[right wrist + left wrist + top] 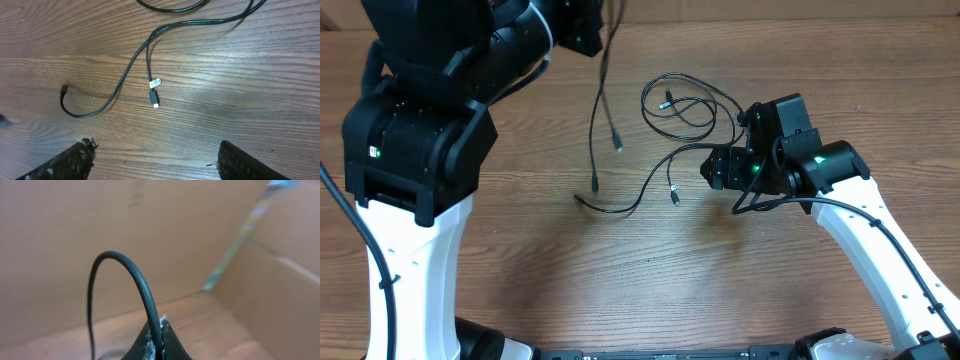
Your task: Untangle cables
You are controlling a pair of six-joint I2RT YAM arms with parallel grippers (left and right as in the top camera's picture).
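My left gripper (161, 332) is shut on a thin black cable (131, 270) that arches up out of the fingertips. From overhead, that cable (601, 95) hangs from the raised left gripper (598, 28), and its two plug ends dangle near the table. A second cable (650, 182) lies on the wood with a silvery plug (155, 100). Behind it lies a looped cable (682, 103). To the right of these, my right gripper (712, 168) hovers low, open and holding nothing. Its fingers (75, 161) frame bare wood short of the plug.
The left arm's big black and white body (420, 140) fills the left side of the wooden table (620, 280). Brown cardboard walls (210, 225) show behind the left gripper. The right arm's white link (880, 240) crosses the lower right.
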